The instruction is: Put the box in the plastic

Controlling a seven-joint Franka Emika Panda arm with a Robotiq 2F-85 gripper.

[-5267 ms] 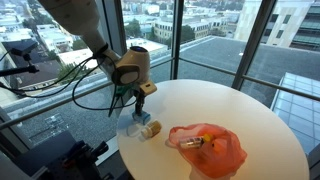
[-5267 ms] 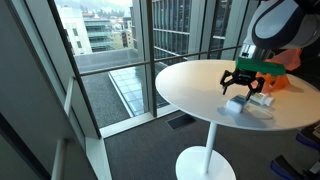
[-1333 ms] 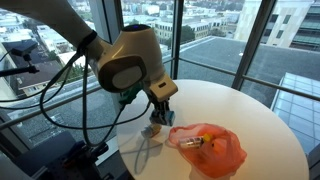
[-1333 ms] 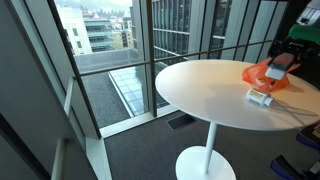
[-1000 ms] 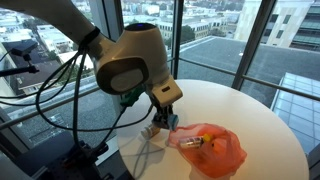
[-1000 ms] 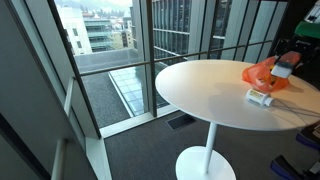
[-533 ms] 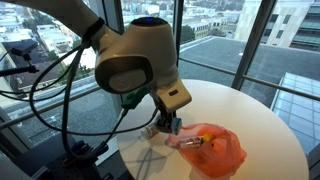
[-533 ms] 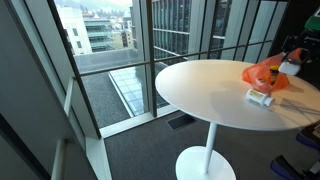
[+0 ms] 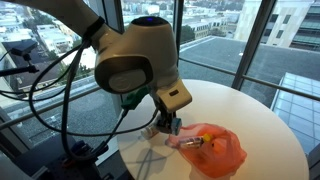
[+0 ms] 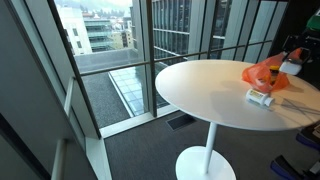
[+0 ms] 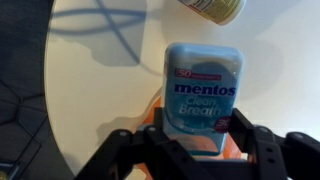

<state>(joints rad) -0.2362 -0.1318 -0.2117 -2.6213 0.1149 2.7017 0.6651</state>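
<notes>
My gripper is shut on a light blue Mentos box, one finger on each long side. The box hangs above the white table, its lower end over the edge of the orange plastic bag. In both exterior views the gripper sits above one end of the crumpled orange bag, which lies on the round table. Some items show inside the bag. The arm hides part of the box in the first exterior view.
A small cylindrical container lies on its side on the round white table beside the bag. The table edge is close by. Tall windows stand behind, and black cables hang from the arm.
The gripper took the box from the table near the small container and carried it over to the orange bag. In the last half second it has barely moved.
</notes>
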